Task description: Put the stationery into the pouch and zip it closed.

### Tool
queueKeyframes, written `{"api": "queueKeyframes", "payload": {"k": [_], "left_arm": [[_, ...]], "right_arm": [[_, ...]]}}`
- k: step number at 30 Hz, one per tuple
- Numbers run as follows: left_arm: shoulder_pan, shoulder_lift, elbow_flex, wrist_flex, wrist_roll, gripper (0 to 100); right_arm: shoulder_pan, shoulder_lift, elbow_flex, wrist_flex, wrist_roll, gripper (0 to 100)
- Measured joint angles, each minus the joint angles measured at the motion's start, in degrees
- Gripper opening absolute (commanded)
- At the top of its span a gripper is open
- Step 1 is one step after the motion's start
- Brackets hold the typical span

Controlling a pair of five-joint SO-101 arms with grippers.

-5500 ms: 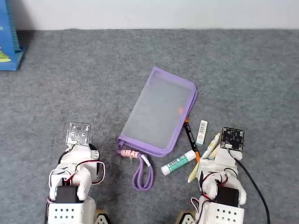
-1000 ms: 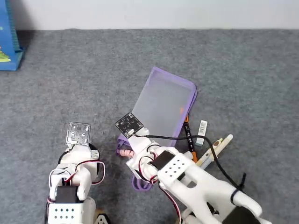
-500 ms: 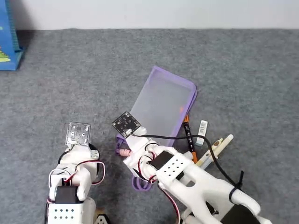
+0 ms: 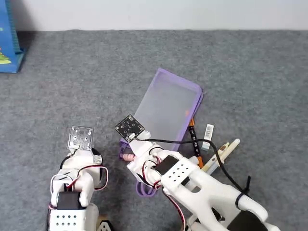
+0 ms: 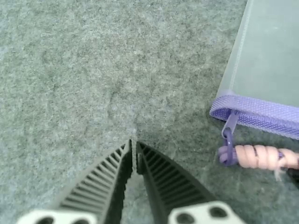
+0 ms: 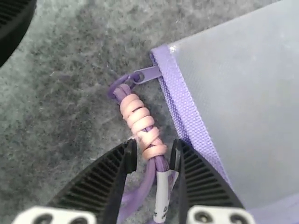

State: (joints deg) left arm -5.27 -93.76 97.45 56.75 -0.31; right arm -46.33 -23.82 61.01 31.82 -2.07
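Pouch [image 4: 168, 113] diagonal, zip pull [image 6: 142, 75] toward arms; right end effector [image 6: 153, 151] apart astride pink coil [image 6: 138, 116]

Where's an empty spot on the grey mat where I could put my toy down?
The widest bare mat lies between the blue box and the pouch, and past the pouch toward the wall. Crowded: the pens along the pouch's right edge, and its near corner, where the right gripper straddles the strap.
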Motion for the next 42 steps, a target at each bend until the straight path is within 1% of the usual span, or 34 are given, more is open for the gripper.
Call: {"api": "queueKeyframes", "payload": {"k": [6,12,14,18,21,25,30,33,37,42], "left_arm": [[0.0,0.0,0.0,0.0,0.0,1],[0.0,0.0,0.0,0.0,0.0,1],[0.0,0.0,0.0,0.0,0.0,1],[0.0,0.0,0.0,0.0,0.0,1],[0.0,0.0,0.0,0.0,0.0,1],[0.0,0.0,0.0,0.0,0.0,1],[0.0,0.0,0.0,0.0,0.0,1],[0.0,0.0,0.0,0.0,0.0,1],[0.0,0.0,0.0,0.0,0.0,1],[0.0,0.0,0.0,0.0,0.0,1]], "right_arm": [[0.0,3.08,0.0,0.0,0.18,6.4],[-0.09,8.0,-3.6,0.79,0.35,4.6],[-0.09,8.09,-3.96,1.14,0.35,0.2],[0.0,8.09,-4.04,1.85,0.35,0.7],[0.0,7.82,-5.54,6.86,0.35,0.8],[0.09,1.67,-6.51,17.14,0.35,0.8],[1.93,-13.36,-6.51,29.01,0.35,0.8],[2.11,-21.63,-6.51,34.2,1.58,0.8],[2.2,-28.92,-5.19,35.6,3.16,0.8],[2.2,-30.68,-4.4,35.78,3.6,0.8]]}}
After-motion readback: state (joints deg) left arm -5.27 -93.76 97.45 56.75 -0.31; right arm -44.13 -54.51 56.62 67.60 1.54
